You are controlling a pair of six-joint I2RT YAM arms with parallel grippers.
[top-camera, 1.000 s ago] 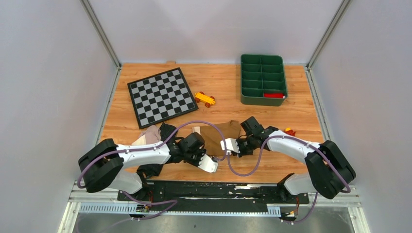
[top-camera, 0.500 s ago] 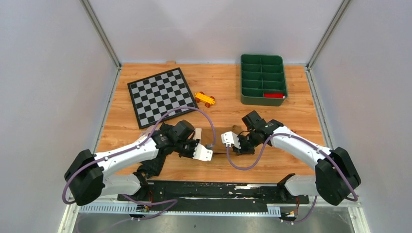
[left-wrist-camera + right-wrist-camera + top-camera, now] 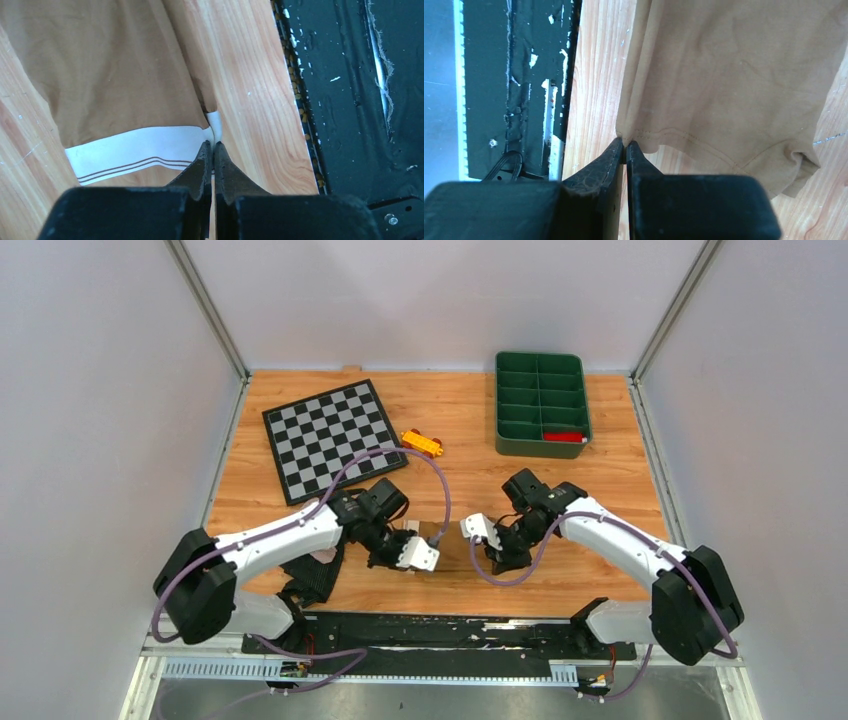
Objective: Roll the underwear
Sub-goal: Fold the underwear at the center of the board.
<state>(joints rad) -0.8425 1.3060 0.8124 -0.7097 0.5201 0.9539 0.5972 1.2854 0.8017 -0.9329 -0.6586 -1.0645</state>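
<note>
In the top view, the tan-brown underwear is seen only as a small brown patch near the middle of the tabletop's near edge, mostly hidden between the two arms. The left tool and the right tool are brought close together over it, one at each side. A checkerboard mat is laid toward the far left corner, an orange toy car is set just beside its right edge, and a green tray is placed toward the far right corner. In the left wrist view, the garment is spread flat on the wood, and the end of its cream waistband is pinched between the closed fingers of the left tool. A black base plate is seen beyond the tabletop's edge. In the right wrist view, the stitched hem at the cloth's corner is clamped by the right tool, whose jaws are pressed together on it, while the rest of the garment is left lying on the tabletop.
</note>
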